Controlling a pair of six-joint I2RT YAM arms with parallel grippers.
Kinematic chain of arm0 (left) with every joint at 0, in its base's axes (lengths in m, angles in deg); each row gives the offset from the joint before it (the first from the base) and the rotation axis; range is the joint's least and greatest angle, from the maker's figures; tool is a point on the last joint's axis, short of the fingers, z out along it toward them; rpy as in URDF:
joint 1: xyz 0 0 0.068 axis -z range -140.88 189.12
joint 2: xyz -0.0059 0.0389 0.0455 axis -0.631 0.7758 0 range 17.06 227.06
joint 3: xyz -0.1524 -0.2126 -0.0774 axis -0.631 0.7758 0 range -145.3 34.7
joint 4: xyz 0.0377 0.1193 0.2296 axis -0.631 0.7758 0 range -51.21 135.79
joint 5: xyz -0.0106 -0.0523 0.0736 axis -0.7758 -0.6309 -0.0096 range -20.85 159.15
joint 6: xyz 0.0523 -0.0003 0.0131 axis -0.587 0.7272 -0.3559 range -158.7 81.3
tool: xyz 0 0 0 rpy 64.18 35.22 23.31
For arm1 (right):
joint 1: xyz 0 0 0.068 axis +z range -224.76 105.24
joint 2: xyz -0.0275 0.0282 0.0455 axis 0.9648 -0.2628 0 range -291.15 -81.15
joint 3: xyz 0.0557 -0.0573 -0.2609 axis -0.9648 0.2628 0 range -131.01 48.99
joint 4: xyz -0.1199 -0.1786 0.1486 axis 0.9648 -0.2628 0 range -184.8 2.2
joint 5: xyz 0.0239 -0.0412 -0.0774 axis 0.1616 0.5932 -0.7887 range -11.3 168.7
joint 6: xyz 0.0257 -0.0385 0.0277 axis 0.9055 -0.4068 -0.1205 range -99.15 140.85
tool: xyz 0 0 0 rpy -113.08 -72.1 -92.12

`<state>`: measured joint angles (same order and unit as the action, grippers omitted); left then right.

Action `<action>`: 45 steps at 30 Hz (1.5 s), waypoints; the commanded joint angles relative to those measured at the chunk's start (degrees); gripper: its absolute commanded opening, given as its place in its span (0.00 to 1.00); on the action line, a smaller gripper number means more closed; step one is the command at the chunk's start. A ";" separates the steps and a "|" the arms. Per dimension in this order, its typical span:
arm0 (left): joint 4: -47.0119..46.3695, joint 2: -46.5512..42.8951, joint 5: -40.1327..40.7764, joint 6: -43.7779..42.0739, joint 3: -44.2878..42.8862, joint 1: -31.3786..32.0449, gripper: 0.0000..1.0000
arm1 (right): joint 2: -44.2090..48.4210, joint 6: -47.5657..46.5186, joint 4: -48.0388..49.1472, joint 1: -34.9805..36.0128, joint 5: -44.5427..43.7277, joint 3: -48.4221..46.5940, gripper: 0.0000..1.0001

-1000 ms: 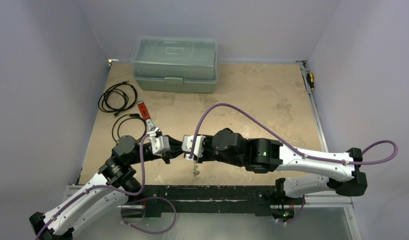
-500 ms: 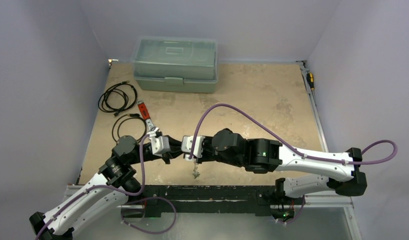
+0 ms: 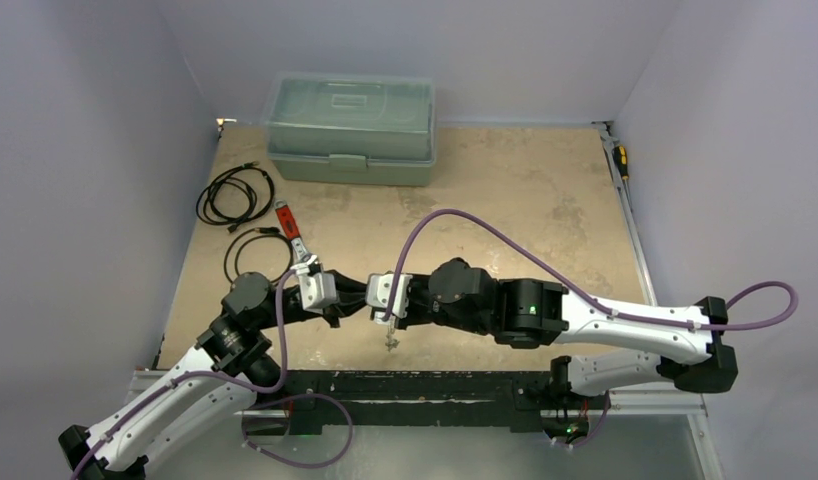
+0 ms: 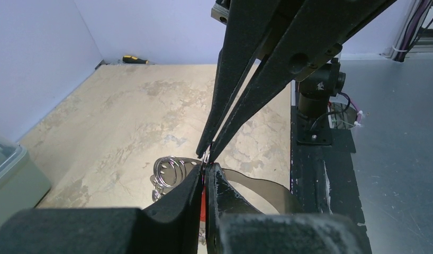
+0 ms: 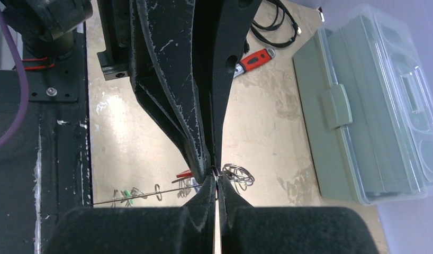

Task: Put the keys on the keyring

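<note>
The matte black left end effector [image 4: 205, 170] and right end effector [image 5: 215, 181] are pinched narrow, tip-to-tip, on a thin silvery wire keyring [image 5: 140, 196].

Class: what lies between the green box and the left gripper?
The red-handled wrench lies between the green box and the left gripper, in the top view.
</note>
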<state>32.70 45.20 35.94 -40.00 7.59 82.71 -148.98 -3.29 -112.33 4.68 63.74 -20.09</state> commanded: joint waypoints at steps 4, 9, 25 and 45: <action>-3.70 -2.23 0.27 -0.60 -1.80 0.26 0.42 | 5.25 -0.19 9.62 -0.25 -0.06 4.10 0.00; -3.32 -3.35 1.69 -1.48 -1.80 0.28 0.42 | 7.96 0.31 13.29 -0.21 -1.74 6.82 0.00; -4.54 -3.44 -0.66 -1.42 -1.42 0.27 0.28 | 10.25 1.98 18.42 -0.14 5.48 9.31 0.00; -8.24 -3.34 -5.49 0.81 -0.23 0.26 0.15 | 10.07 2.03 20.67 -0.11 11.51 9.38 0.00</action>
<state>28.31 42.16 32.71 -40.33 7.59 82.76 -139.96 -1.85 -97.51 4.61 73.38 -10.50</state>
